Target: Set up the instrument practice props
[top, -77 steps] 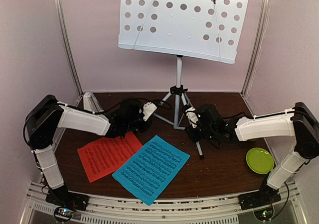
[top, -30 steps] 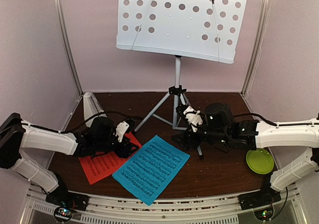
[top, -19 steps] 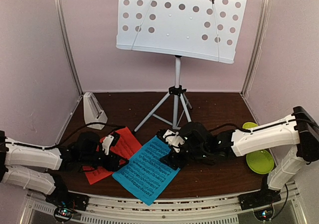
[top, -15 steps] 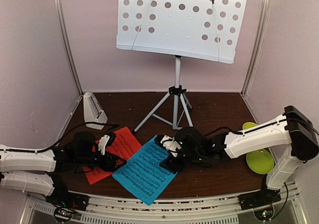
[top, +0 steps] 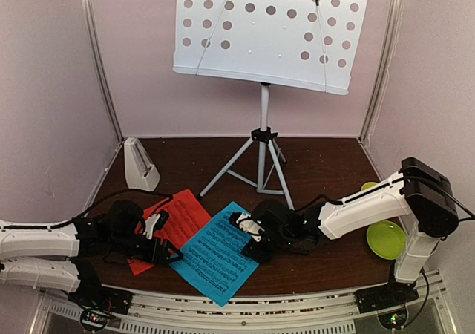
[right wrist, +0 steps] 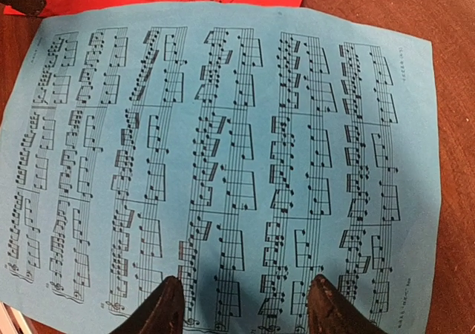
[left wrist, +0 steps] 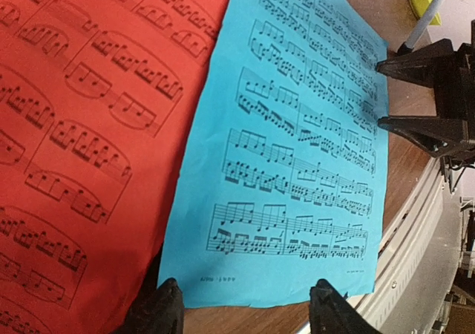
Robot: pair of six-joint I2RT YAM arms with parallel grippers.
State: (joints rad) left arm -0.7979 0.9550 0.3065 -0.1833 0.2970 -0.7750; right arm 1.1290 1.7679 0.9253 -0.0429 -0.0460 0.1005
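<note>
Blue sheet (right wrist: 223, 141) beneath right hand (right wrist: 242, 308), apparently.

A robotics lab test cell: a small booth of plain pale pink walls (top: 44, 89) with aluminium posts (top: 100, 59) at the far corners. It has a dark wooden counter (top: 326, 163). A left arm (top: 37, 239) and right arm (top: 364, 204), cabled, are bolted to a slotted metal rail (top: 297, 308) along the near edge.
</note>
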